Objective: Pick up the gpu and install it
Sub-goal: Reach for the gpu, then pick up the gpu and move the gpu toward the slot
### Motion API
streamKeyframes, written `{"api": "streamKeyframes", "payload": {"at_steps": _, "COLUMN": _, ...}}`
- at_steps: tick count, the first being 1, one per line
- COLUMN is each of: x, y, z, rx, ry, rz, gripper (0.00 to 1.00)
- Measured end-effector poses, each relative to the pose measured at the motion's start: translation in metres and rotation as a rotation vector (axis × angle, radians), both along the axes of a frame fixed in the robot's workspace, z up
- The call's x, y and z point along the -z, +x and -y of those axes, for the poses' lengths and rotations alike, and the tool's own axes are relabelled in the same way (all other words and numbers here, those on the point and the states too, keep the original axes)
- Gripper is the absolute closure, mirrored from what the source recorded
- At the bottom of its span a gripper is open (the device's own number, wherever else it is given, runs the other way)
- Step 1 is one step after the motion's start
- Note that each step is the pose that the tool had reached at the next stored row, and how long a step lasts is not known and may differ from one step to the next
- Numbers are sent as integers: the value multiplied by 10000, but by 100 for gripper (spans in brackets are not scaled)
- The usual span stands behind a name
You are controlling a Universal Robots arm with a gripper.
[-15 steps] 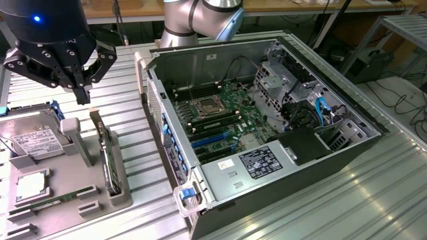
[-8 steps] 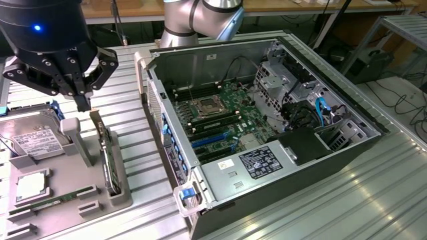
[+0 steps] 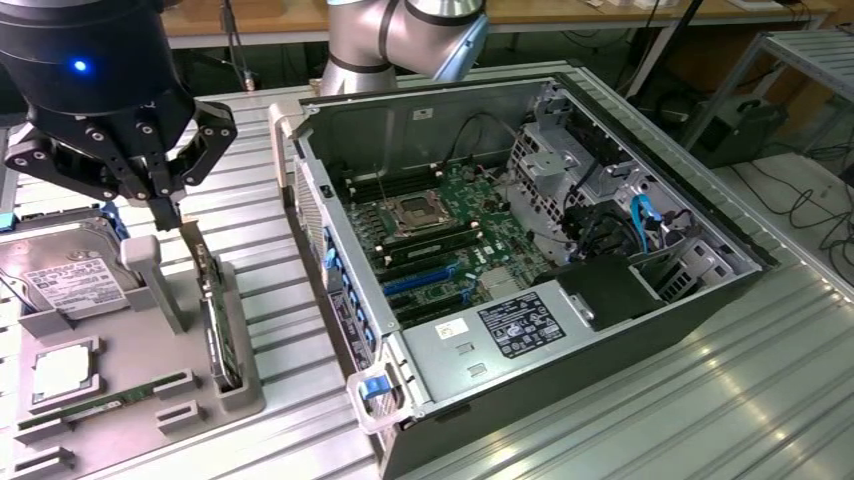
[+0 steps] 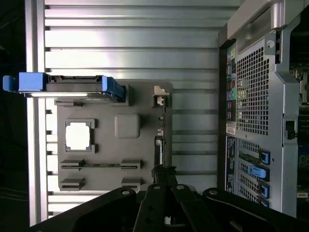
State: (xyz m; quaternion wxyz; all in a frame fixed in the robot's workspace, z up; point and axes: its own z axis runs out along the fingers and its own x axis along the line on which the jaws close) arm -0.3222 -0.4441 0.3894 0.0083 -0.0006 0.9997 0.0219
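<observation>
gpu (image 3: 211,310) stands on its long edge in the slot along the gray holder's (image 3: 248,398) edge nearest the open computer case (image 3: 601,400). Its long axis runs parallel to that edge. In the wrist view the card (image 4: 159,137) is edge-on, a thin line. Gripper (image 3: 167,218) points down over the card. Jaws closed, lined up with the card's edge. They do not pinch it but sit above it. Hard drive (image 3: 67,275) is on the holder's opposite side.
</observation>
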Motion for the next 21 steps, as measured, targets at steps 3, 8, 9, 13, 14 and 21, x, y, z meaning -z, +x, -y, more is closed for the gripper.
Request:
{"api": "streamKeyframes", "payload": {"at_steps": 3, "x": -1, "y": 0, "z": 1, "rx": -15, "ry": -1, "rz": -1, "gripper": 89}}
{"api": "streamKeyframes", "payload": {"at_steps": 8, "x": 0, "y": -1, "z": 1, "rx": -48, "ry": -1, "rz": 0, "gripper": 89}}
{"api": "streamKeyframes", "payload": {"at_steps": 9, "x": 0, "y": -1, "z": 1, "rx": -54, "ry": -1, "rz": 0, "gripper": 89}}
{"api": "streamKeyframes", "payload": {"at_steps": 13, "x": 0, "y": -2, "z": 1, "rx": -85, "ry": -1, "rz": 0, "gripper": 89}}
{"api": "streamKeyframes", "payload": {"at_steps": 14, "x": 0, "y": -2, "z": 1, "rx": -93, "ry": 0, "rz": 0, "gripper": 89}}
{"api": "streamKeyframes", "payload": {"at_steps": 21, "x": -1, "y": -4, "z": 1, "rx": -135, "ry": -1, "rz": -1, "gripper": 58}}
